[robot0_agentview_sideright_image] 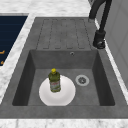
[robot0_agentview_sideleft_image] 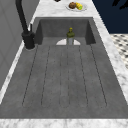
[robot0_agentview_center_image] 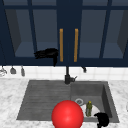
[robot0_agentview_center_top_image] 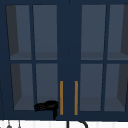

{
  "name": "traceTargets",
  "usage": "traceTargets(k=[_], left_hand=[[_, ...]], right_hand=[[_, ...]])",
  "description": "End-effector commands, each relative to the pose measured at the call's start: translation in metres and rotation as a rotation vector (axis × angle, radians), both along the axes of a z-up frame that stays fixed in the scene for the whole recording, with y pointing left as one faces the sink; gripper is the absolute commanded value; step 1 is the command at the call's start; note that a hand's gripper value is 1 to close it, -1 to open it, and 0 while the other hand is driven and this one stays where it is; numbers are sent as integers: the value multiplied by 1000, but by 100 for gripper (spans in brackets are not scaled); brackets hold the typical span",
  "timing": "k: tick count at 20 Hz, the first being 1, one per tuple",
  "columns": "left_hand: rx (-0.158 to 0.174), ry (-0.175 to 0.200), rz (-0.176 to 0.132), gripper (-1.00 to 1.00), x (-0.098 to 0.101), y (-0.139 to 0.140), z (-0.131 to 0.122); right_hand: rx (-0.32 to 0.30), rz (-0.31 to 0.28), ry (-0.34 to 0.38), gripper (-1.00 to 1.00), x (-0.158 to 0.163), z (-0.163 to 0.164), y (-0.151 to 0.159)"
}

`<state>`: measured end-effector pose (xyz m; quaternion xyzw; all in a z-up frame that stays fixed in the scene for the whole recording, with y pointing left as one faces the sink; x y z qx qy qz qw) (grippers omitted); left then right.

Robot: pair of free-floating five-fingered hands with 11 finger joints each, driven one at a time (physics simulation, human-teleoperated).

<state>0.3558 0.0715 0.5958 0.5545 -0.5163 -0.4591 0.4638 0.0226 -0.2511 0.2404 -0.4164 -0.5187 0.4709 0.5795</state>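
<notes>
Fingers of the left hand [robot0_agentview_center_image: 47, 53] stretch out straight beside the left cabinet handle [robot0_agentview_center_image: 61, 45], left of centre frame, not curled round it.
Right hand [robot0_agentview_center_image: 102, 119], lower right, looks curled, gripping nothing, just beside the plate [robot0_agentview_sideright_image: 66, 96] bearing the upright bottle [robot0_agentview_sideright_image: 54, 80] in the sink [robot0_agentview_sideright_image: 22, 82].

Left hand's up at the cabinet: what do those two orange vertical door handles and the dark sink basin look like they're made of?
The orange vertical handles look like brass or lacquered wood: flat, matte, no highlights. The dark grey sink basin looks like mottled stone or composite, matte. The left hand is beside the handles.
</notes>
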Motion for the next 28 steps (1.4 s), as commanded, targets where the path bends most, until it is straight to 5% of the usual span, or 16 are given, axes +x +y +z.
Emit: traceTargets(k=[1,5,9,10,11,18,28], left_hand=[[0,-50,0,-100,-31,7,-7],[1,-19,-1,-100,-62,21,-16],[3,-25,-1,-100,-95,35,-27],[-4,-2,-53,-100,-99,40,-33],[-5,-11,-69,-100,-105,41,-37],[-2,-18,-112,-100,-138,59,-67],[-2,-8,-204,-100,-149,75,-132]], right_hand=[[0,0,0,0,0,0,0],[0,0,0,0,0,0,0],[0,0,0,0,0,0,0],[0,0,0,0,0,0,0],[0,0,0,0,0,0,0],[0,0,0,0,0,0,0],[0,0,0,0,0,0,0]])
